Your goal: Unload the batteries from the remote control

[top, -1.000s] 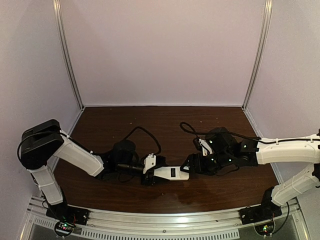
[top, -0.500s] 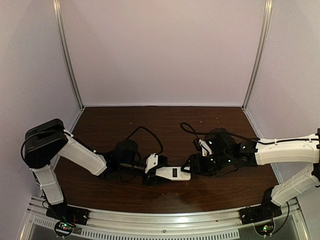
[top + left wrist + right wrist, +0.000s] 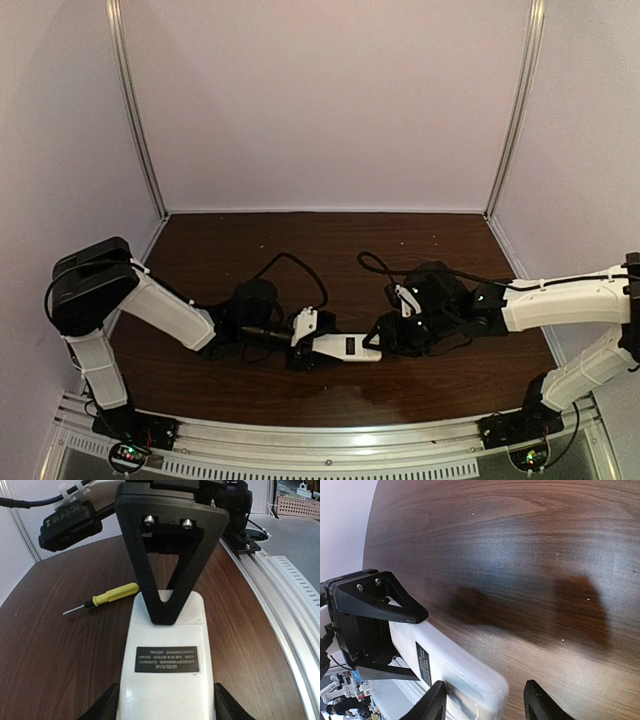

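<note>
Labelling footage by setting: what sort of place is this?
Probably a robotics lab test cell: a wooden table boxed in by plain pale walls on metal posts, two robot arms bolted to a rail.

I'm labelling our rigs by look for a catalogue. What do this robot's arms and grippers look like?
Both arms have white boxy links, the left arm and the right arm alike, joined by black joint housings. Black cables loop off each wrist. The left gripper and right gripper are black plastic; their fingers are triangular frames, each fixed by two silver screws.
</note>
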`<state>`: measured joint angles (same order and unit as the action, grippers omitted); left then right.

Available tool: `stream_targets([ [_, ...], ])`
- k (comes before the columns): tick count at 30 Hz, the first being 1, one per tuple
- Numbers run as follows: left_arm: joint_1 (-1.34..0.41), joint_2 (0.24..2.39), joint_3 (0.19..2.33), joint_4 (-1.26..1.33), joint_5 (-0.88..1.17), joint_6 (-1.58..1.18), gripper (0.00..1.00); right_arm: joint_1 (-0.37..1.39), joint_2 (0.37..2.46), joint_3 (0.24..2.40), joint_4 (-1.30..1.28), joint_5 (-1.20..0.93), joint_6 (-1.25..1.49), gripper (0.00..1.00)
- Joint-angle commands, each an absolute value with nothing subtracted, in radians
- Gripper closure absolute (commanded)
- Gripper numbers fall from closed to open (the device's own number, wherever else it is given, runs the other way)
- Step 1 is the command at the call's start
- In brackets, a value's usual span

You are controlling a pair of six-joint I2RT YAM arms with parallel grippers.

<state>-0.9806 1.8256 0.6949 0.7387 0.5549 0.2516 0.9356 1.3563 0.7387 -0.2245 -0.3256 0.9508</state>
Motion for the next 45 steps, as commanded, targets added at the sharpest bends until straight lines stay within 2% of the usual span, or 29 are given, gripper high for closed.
stream_targets([
  [1, -0.972, 1.842, 0.716, 0.774, 0.563, 0.250, 1.00, 0.931, 1.372, 0.726, -0.209, -0.321, 0.956, 0.48],
  [13, -0.972, 1.842, 0.720, 0.765, 0.557, 0.253, 1.00, 0.932, 1.377, 0.713, -0.210, -0.308, 0.958, 0.56],
  [34, -0.971, 1.842, 0.723, 0.759, 0.562, 0.256, 1.00, 0.934, 1.403, 0.671, -0.157, -0.315, 0.957, 0.62],
  [45, -0.972, 1.842, 0.724, 0.757, 0.565, 0.256, 1.00, 0.936, 1.415, 0.650, -0.127, -0.324, 0.957, 0.72],
])
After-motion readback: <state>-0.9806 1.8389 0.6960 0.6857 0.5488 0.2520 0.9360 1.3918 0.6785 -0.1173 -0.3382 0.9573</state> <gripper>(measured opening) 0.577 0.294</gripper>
